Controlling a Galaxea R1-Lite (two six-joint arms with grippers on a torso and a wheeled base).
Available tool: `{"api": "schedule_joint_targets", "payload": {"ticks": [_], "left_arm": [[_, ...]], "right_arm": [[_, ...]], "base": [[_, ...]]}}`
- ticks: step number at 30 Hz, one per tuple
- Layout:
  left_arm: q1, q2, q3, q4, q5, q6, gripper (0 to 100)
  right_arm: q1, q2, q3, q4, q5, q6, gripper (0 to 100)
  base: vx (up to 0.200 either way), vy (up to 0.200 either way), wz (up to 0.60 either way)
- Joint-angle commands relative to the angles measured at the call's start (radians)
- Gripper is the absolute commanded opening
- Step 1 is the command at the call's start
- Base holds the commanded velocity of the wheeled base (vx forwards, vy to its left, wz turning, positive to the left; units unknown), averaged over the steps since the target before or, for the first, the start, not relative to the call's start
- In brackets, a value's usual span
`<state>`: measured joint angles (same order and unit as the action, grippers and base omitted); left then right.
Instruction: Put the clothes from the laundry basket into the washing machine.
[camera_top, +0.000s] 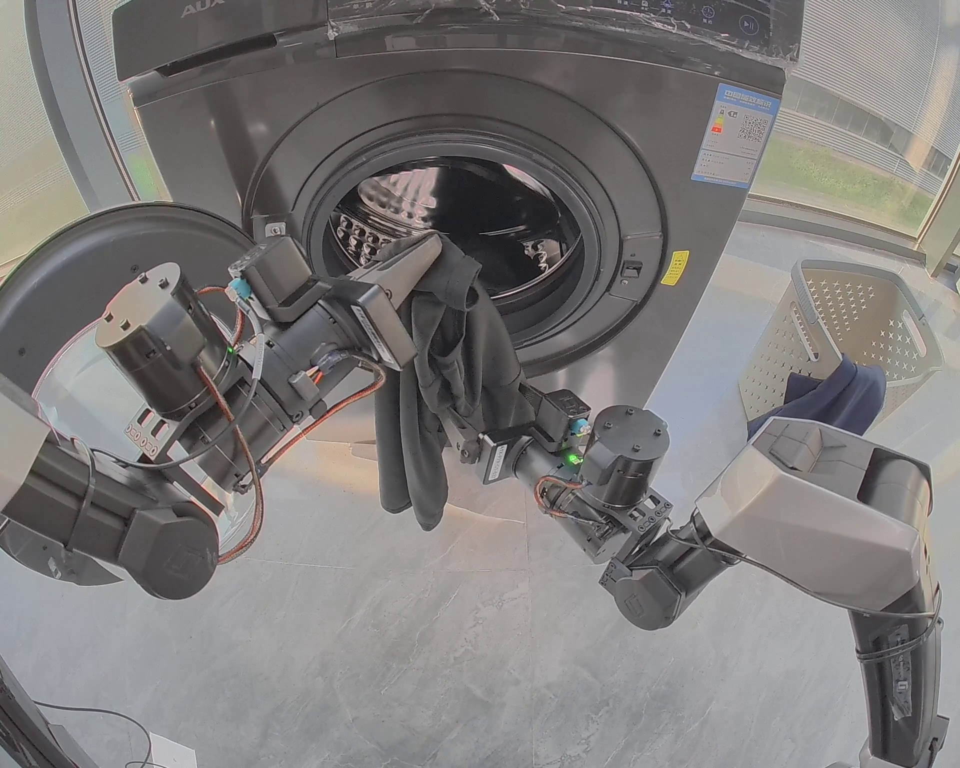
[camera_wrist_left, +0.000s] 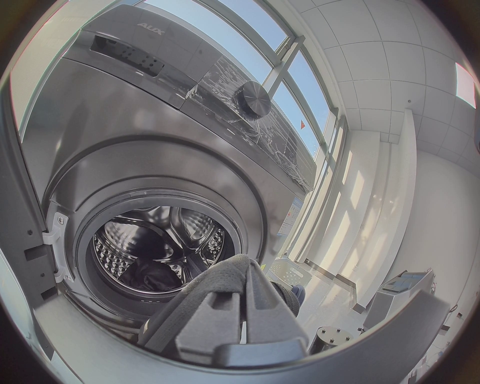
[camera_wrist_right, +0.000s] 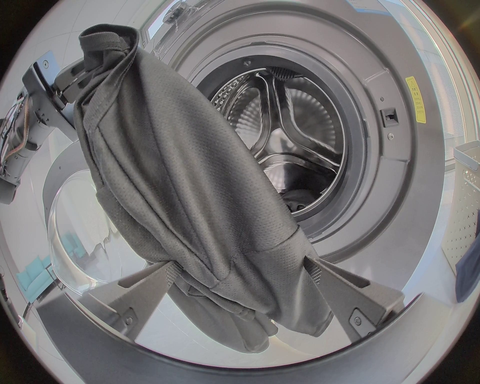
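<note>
A dark grey garment (camera_top: 440, 380) hangs in front of the washing machine's open drum (camera_top: 470, 215). My left gripper (camera_top: 428, 252) is shut on its top edge, level with the drum's mouth; in the left wrist view the cloth (camera_wrist_left: 210, 285) wraps over that gripper (camera_wrist_left: 245, 280). My right gripper (camera_wrist_right: 237, 262) sits lower, open, its fingers spread wide with the garment's lower part (camera_wrist_right: 190, 190) hanging between them. In the head view the cloth hides those fingertips. Some dark clothing (camera_wrist_left: 150, 275) lies inside the drum. The laundry basket (camera_top: 860, 300) holds a dark blue garment (camera_top: 835, 395).
The machine's round door (camera_top: 90, 270) stands swung open on the left, behind my left arm. The white basket stands on the floor to the right of the machine, near a window. Grey tiled floor (camera_top: 420, 650) spreads in front.
</note>
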<state>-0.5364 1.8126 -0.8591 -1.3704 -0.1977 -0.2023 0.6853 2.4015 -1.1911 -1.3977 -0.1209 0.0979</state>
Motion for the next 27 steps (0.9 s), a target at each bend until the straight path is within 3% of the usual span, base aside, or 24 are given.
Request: {"api": "schedule_joint_targets", "payload": {"ticks": [1, 16, 27], "left_arm": [[0.006, 0.004, 0.000, -0.002, 0.000, 0.000, 0], [0.004, 0.008, -0.003, -0.002, 0.000, 0.000, 0], [0.007, 0.010, -0.035, 0.011, 0.001, -0.002, 0]], "right_arm": [[-0.013, -0.059, 0.068, -0.014, 0.001, 0.000, 100], [-0.012, -0.205, 0.114, -0.014, 0.001, 0.002, 100], [-0.012, -0.280, 0.331, -0.023, 0.009, 0.000, 100]], "base": [[0.000, 0.000, 0.00], [0.000, 0.000, 0.00], [0.000, 0.000, 0.00]]}}
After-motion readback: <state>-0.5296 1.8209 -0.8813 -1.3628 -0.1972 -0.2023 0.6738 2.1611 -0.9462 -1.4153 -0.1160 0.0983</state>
